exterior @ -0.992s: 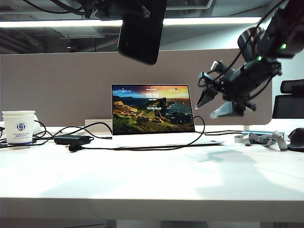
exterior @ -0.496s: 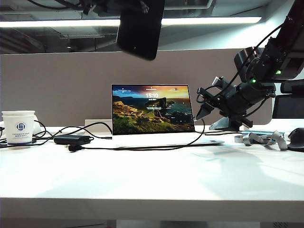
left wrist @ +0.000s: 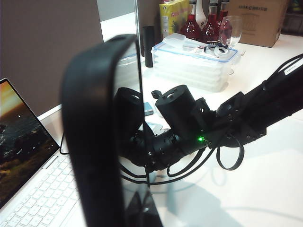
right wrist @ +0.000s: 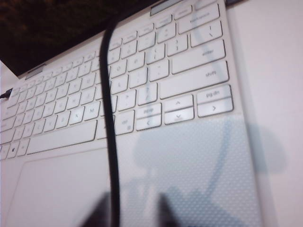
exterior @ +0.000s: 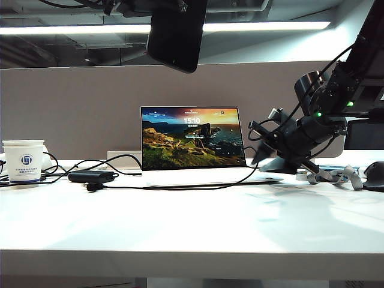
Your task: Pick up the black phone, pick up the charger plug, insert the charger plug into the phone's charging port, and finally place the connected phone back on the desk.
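The black phone (exterior: pixel 177 36) hangs high above the desk (exterior: pixel 192 234), over the laptop's left half. My left gripper (exterior: pixel 157 7) is shut on it at the picture's upper edge. In the left wrist view the phone (left wrist: pixel 94 142) stands edge-on in front of the left gripper (left wrist: pixel 136 215). My right gripper (exterior: pixel 264 163) is low at the laptop's right edge, pointing down-left. Its jaws stand slightly apart around the thin black cable (right wrist: pixel 108 118), which lies across the keyboard, close to one finger of the right gripper (right wrist: pixel 135 213). The charger plug lies on the desk by the power brick; the charging port is not visible.
An open white laptop (exterior: pixel 192 141) stands mid-desk with the cable (exterior: pixel 180 187) looping round its front. A paper cup (exterior: pixel 24 161) and a black power brick (exterior: pixel 91 176) are at the left. A grey strap (exterior: pixel 333 176) and a dark mouse (exterior: pixel 375 175) lie at the right.
My right arm has come down from above the laptop's right side to the keyboard, and its jaws have narrowed around the cable. The left gripper and phone have barely moved.
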Controlling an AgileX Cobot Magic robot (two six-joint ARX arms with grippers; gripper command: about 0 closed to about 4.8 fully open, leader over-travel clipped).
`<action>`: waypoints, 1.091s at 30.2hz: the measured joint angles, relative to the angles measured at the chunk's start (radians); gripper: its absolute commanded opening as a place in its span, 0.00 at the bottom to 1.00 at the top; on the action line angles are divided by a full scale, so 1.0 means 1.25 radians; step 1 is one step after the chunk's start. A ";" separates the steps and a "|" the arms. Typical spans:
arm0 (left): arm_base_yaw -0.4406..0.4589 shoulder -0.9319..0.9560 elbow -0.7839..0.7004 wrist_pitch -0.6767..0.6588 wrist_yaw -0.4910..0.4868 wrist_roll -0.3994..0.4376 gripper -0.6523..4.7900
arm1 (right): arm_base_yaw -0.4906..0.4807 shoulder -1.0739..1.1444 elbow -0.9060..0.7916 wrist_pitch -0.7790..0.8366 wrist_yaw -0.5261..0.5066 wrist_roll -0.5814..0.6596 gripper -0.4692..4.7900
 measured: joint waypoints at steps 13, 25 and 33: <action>0.000 -0.001 0.000 0.000 0.000 0.000 0.11 | -0.011 -0.011 0.002 -0.005 -0.082 -0.002 0.08; 0.000 -0.004 0.000 0.000 0.000 0.000 0.11 | -0.091 -0.154 0.002 -0.192 -0.173 -0.144 0.08; 0.000 -0.004 0.000 0.001 0.000 -0.016 0.11 | -0.126 -0.232 0.004 -0.390 -0.173 -0.359 0.08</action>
